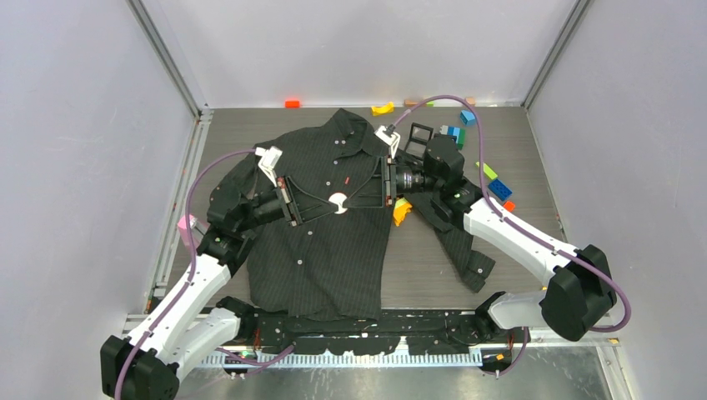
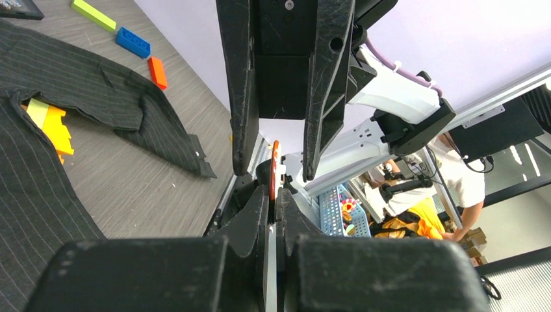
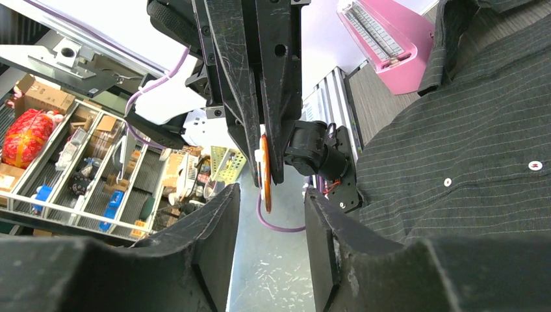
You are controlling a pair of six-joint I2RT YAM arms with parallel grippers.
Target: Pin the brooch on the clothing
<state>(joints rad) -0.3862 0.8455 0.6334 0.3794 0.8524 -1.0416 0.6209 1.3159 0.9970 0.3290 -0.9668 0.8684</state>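
- The brooch (image 1: 338, 200) is a small thin disc with a white face and an orange rim. It is held over the chest of the shirt (image 1: 333, 258) near the middle of the table (image 1: 421, 271), just on the near side of the tiny red tag (image 1: 346, 179).
- The left gripper (image 2: 273, 195) pinches the disc by its flat faces, fingers pressed together on it. The right gripper (image 3: 270, 192) faces it with fingers spread either side of the disc, not touching it.
- The brooch looks light and stiff, and probably slick at the rim — a pinch across the faces should hold better than one on the edge. Its pin is hidden, so I cannot tell whether the clasp is open.
- The shirt is soft and limp. It lies flat, collar toward the far edge and hem at the near edge. It will likely bunch or slide under the pin unless a small fold of chest cloth is lifted and held.
- A yellow-orange block (image 1: 402, 211) sits between the shirt's body and the sleeve that runs toward the right edge, close below the right wrist — the nearest obstacle.
- A green bar (image 1: 487, 171) and a blue block (image 1: 500, 188) lie toward the right edge, and a pink object (image 1: 188, 227) sits at the left edge, all well apart from the chest.
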